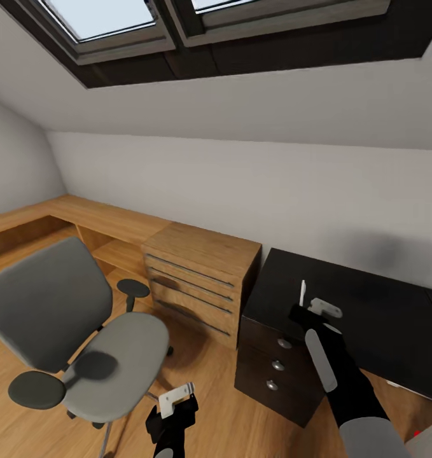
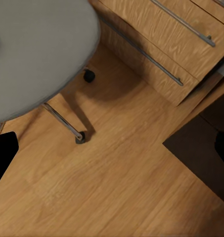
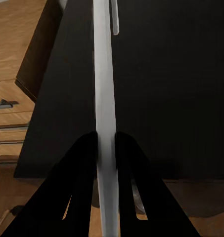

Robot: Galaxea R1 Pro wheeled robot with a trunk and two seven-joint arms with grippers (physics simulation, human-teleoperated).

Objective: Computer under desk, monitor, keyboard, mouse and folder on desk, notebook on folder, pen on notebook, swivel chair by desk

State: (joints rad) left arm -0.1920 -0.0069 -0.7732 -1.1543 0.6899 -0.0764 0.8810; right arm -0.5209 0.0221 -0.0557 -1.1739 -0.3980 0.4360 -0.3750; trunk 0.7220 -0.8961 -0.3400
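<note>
1. The right pincer (image 3: 106,143) is clenched on the thin light-grey pen (image 3: 104,98), held above the near left end of the glossy black table (image 1: 368,318).
2. A thin pale clip sits on that pen.
3. The grey upholstered swivel chair (image 1: 107,356) stands on the wooden floor (image 2: 116,187), left of the table.
4. The left pincer (image 1: 176,399) hangs low beside the chair; it is released.
</note>
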